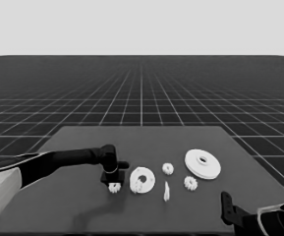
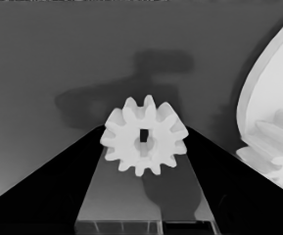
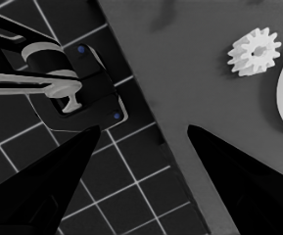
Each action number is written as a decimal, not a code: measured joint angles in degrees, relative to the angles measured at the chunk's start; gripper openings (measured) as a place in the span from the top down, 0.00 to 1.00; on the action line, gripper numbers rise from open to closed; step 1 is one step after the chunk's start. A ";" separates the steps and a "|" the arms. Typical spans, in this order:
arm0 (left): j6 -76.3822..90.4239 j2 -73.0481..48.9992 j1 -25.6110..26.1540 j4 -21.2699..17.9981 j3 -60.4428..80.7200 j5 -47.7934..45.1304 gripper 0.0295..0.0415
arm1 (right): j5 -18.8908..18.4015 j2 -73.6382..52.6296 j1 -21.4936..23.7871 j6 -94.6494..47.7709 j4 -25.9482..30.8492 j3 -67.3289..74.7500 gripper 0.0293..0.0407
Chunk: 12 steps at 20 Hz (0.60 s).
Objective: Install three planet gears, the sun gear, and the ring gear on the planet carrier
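My left gripper (image 1: 114, 183) reaches in from the left, shut on a small toothed planet gear (image 2: 143, 136). Its fingertips press the gear's two sides, low over the table. That gear (image 1: 114, 187) is just left of the planet carrier (image 1: 142, 180), the smaller round part with a centre hole. The carrier's rim (image 2: 273, 88) has another gear (image 2: 273, 142) lying on it. The ring gear (image 1: 202, 163), the larger round part, lies to the right. My right gripper (image 1: 226, 209) waits at the lower right corner, open (image 3: 144, 126) with nothing between its fingers.
Two loose gears (image 1: 168, 168) (image 1: 190, 183) lie between the round parts, the nearer one also in the right wrist view (image 3: 254, 51). A thin white piece (image 1: 166, 191) lies in front of them. Dark machinery (image 3: 58, 88) shows past the table's edge.
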 joint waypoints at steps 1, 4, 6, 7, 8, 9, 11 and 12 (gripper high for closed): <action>0.00 0.00 0.00 0.00 0.00 0.00 0.86 | 0.00 0.00 0.00 0.00 0.00 0.00 0.19; -3.62 -1.84 -7.49 -7.18 6.35 3.23 0.86 | 0.00 0.00 0.00 0.00 0.00 0.00 0.19; -4.37 -2.09 -10.75 -10.18 7.48 3.80 0.86 | 0.00 0.00 0.00 0.00 0.00 0.00 0.19; -4.48 -2.13 -11.43 -10.86 7.64 3.90 0.86 | 0.00 0.00 0.00 0.00 0.00 0.00 0.19; -4.53 -2.14 -11.82 -11.26 7.71 3.95 0.86 | 0.00 0.00 0.00 0.00 0.00 0.00 0.19; -4.56 -2.15 -12.04 -11.50 7.74 3.97 0.86 | 0.00 0.00 0.00 0.00 0.00 0.00 0.19; -4.57 -2.16 -12.24 -11.72 7.77 4.00 0.86 | 0.00 0.00 0.00 0.00 0.00 0.00 0.19; -4.57 -2.16 -12.28 -11.77 7.77 4.00 0.86 | 0.00 0.00 0.00 0.00 0.00 0.00 0.19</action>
